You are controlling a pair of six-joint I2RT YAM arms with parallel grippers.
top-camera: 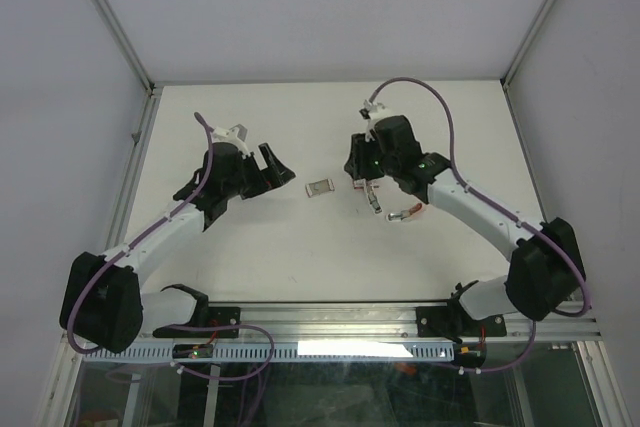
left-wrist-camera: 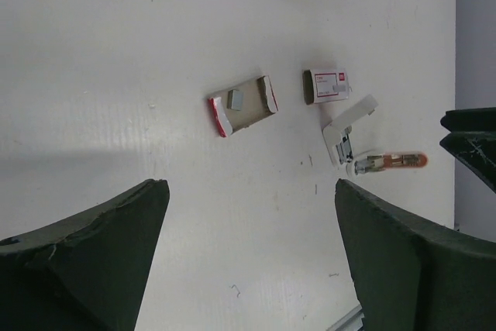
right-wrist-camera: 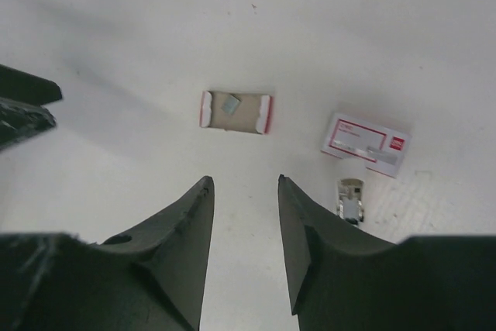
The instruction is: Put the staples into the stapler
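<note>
My left claw (left-wrist-camera: 249, 191) hangs spread wide and empty. My right claw (right-wrist-camera: 245, 184) stands partly spread, pinching nothing. The tray (left-wrist-camera: 256, 108) lies out of its sleeve (left-wrist-camera: 327, 86), between the two claws, with the staples (left-wrist-camera: 235, 98) inside it. The stapler (left-wrist-camera: 349, 131) lies opened just beside the sleeve, near my right claw. By my reckoning three steps are not yet done: lifting the strip, seating it in the stapler, and shutting it. The table (top-camera: 300, 257) is bare around the tray, and its edges are well apart from it. The sleeve crowds the stapler, so room there is tight.
</note>
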